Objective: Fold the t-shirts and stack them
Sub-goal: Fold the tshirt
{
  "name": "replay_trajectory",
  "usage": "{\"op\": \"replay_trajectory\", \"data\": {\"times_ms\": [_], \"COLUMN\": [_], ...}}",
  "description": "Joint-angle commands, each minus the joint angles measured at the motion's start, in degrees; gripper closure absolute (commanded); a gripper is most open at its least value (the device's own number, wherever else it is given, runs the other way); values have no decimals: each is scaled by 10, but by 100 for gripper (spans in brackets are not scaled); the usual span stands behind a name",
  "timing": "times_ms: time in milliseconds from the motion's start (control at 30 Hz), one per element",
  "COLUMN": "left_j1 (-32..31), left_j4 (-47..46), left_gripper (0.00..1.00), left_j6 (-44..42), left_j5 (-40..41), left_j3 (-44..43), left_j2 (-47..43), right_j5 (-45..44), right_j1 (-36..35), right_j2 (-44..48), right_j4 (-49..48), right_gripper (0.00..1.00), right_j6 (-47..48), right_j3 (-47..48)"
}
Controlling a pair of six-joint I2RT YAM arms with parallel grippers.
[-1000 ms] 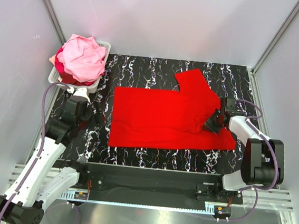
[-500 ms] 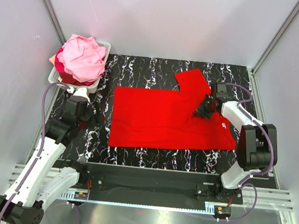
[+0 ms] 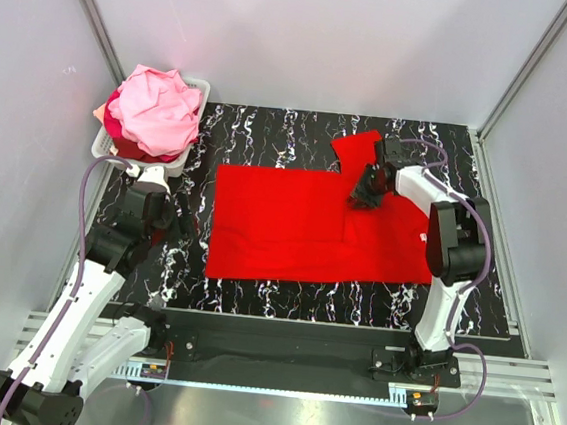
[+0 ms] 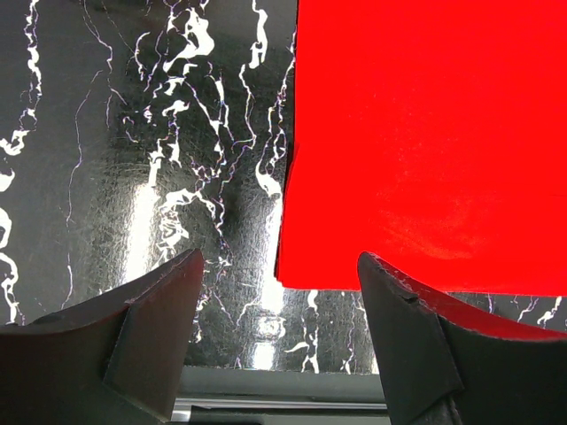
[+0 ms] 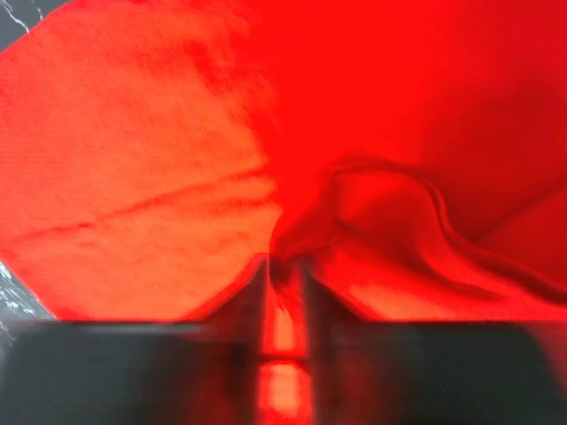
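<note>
Right claw [image 3: 364, 194] pinches soft red t-shirt [image 3: 292, 223]; cloth puckers into ridge.

Top view: bright, even light from overhead, short soft shadows, sharp throughout. Left wrist view: the glossy counter [image 4: 177, 133] throws white glare streaks just ahead of the left pincer [image 4: 276, 266]. Its fingers [image 4: 151, 336] are dark, underexposed and soft-edged. The red t-shirt [image 4: 425, 133], ahead and to that pincer's right, is oversaturated and its weave is washed out. Right wrist view: blurry around the pincer. The right pincer [image 5: 283, 274] is a grey smear and the cloth folds just beyond it are hazy.
</note>
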State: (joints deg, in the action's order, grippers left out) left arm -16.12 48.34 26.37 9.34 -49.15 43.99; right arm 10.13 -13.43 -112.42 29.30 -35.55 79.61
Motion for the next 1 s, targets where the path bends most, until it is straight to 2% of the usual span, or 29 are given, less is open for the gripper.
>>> {"op": "replay_trajectory", "data": {"times_ms": [0,33,100,300,533,567,700,967], "left_j1": [-1,-1,-2,-2,-3,-4,-4,-5], "left_j4": [-19,-19,-19,-18,-14,-14,-18,-20], "left_gripper": [24,24,24,24,26,26,26,26], "left_j6": [-4,-4,-4,-3,3,4,1,-1], "left_j5": [15,16,16,21,31,30,23,16], "left_j3": [-5,-5,-6,-6,-5,-6,-4,-4], "left_j2": [-1,0,1,6,16,17,17,19], "right_j5": [-15,-14,-15,-85,-143,-142,-103,-64], "right_j1": [-11,-12,-12,-9,23,30,66,87], "right_j2": [-19,-26,-25,28,100,104,99,77], "right_j4": [22,27,34,73,81,75,60,50], "right_gripper": [53,45,35,27,28,31,39,42], "right_j6": [42,49,70,109,94,90,94,113], "right_j3": [65,72,92,110,42,23,5,5]}}
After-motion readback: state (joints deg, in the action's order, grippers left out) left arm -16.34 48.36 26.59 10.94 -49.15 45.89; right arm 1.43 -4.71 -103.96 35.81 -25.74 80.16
